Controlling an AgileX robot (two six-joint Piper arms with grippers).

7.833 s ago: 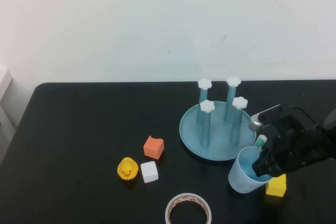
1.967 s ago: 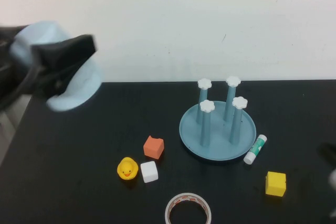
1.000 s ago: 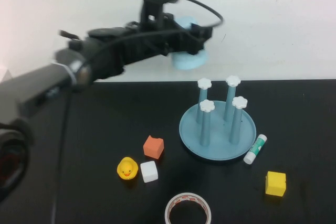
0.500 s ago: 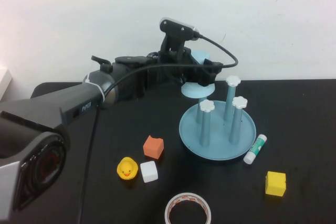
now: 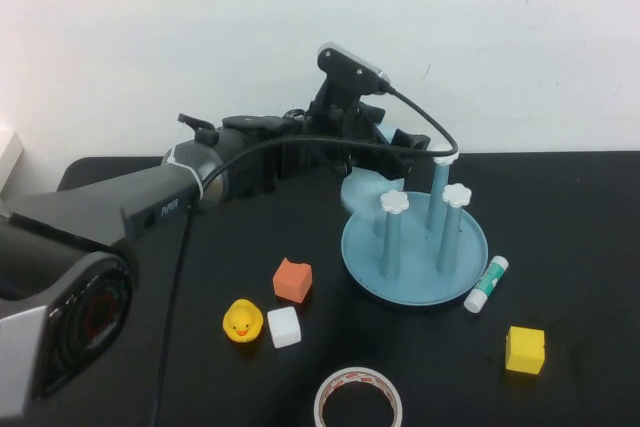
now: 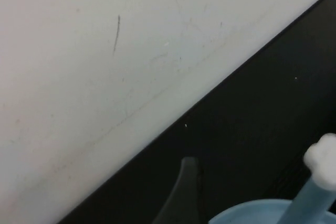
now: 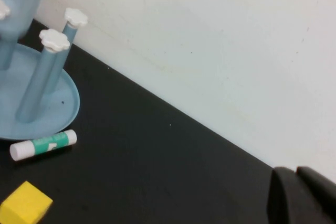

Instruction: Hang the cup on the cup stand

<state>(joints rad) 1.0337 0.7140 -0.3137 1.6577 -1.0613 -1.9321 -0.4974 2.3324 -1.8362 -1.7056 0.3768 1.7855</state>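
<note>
Along the near edge of the counter (image 5: 120, 247) lie things I have no use for: a tape roll (image 5: 358, 399), a yellow block (image 5: 525, 350) toward the right edge, and a rubber duck (image 5: 243, 322) touching a white block (image 5: 284, 327). An orange block (image 5: 292, 280) sits just behind those two. A glue stick (image 5: 487, 284) rests against the right rim of the cup stand (image 5: 415, 272).

My right end effector (image 7: 296, 195) is clenched on nothing and parked off the right side of the counter, because its part in this job is done.

The cup stand sits right of the counter's middle, with four upright posts. The two nearer posts and the far right one are bare.

The cup (image 5: 362, 190) is upside down over the far left post, mouth downward, so that the post runs up inside it and carries it. Only its lower rim shows beneath my arm.

My left end effector (image 5: 385, 147) is right at the cup, reaching across from the left toward the far edge. I cannot tell whether it is grasping the cup or has released it. I judge the cup nearly or fully seated. What remains is to let go and lift clear without knocking the neighbouring posts.
</note>
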